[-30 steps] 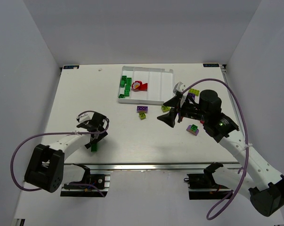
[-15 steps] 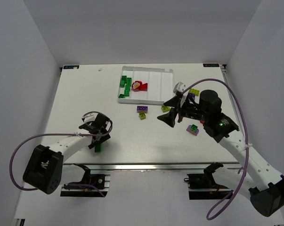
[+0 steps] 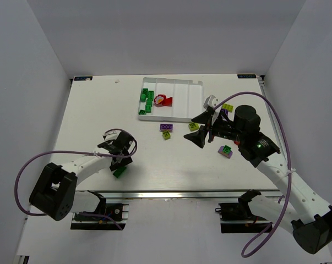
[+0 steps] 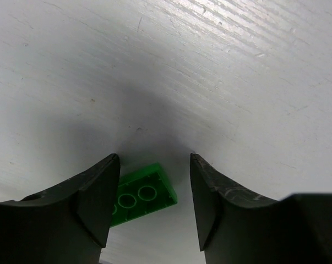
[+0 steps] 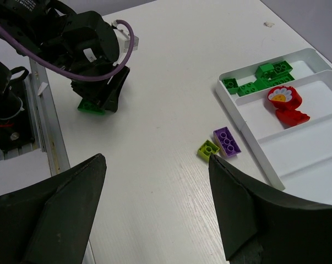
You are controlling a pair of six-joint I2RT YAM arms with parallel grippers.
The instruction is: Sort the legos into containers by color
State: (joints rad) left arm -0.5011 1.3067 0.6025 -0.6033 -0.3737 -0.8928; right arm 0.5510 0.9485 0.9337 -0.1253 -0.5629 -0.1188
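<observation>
Near the front left corner of the table (image 3: 94, 110), the left gripper (image 3: 120, 164) points down over a single green brick (image 3: 119, 172) that lies flat on the surface, hollow underside up. In the left wrist view this green brick (image 4: 141, 198) sits between the two fingers (image 4: 94, 203). One end is tucked against or behind one finger, and a strip of bare table shows before the other, so the jaws stand apart and clamp nothing. On the right side, the right gripper (image 3: 201, 130) hangs above the table with its jaws spread wide and nothing between them, just beside the right end of the white tray (image 3: 188, 99). Inside the tray, several green bricks (image 3: 146, 100) lie in the leftmost compartment, and red pieces (image 3: 164, 100) lie in the next one. Just in front of the tray, a purple brick (image 3: 166, 127) and a yellow-green brick (image 3: 166, 135) lie close together on the table.
</observation>
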